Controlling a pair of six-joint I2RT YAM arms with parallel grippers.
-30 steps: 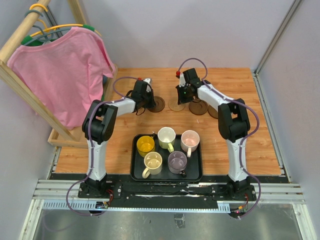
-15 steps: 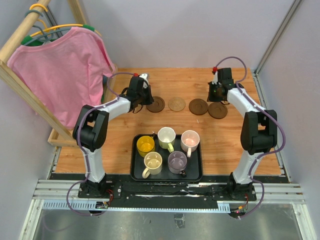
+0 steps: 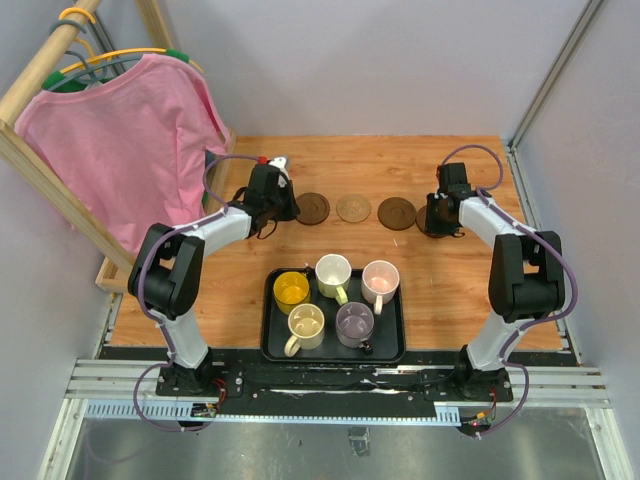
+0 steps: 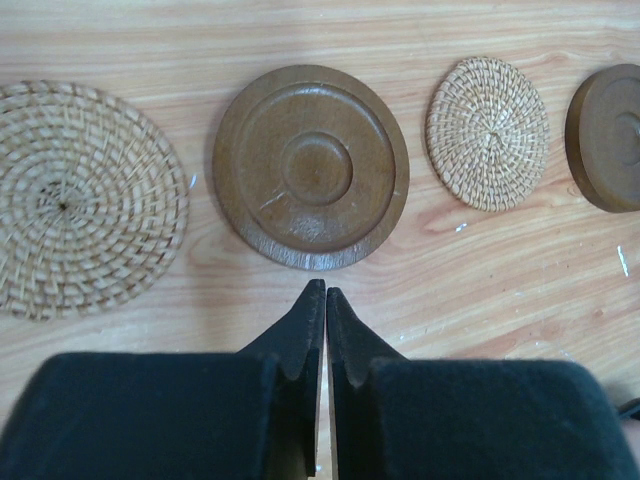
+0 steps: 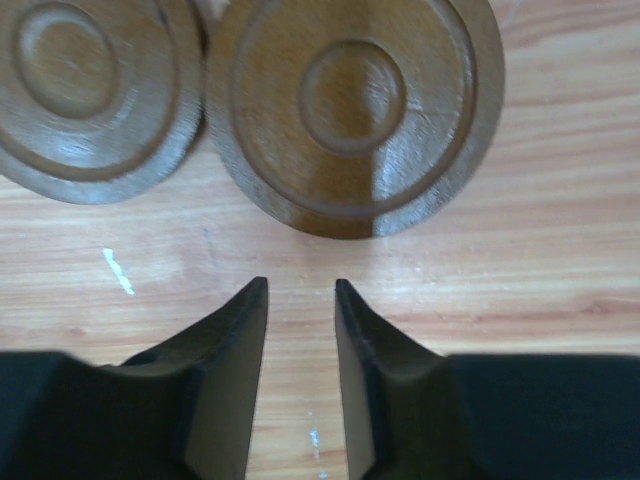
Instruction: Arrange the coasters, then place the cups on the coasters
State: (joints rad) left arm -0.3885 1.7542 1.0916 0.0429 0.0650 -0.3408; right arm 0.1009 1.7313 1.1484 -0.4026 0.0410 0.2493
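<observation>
Coasters (image 4: 608, 138) partly out of frame; left jaws almost together, right jaws slightly apart, both empty.

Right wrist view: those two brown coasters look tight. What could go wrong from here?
1. The end coaster sits against its neighbour, touching or nearly; cups set on both could clash, handles especially.
2. The open right gripper hangs just short of the end coaster, so a nudge might shove it into the neighbour.
3. The cups crowd the tray; lifting one may knock another.
</observation>
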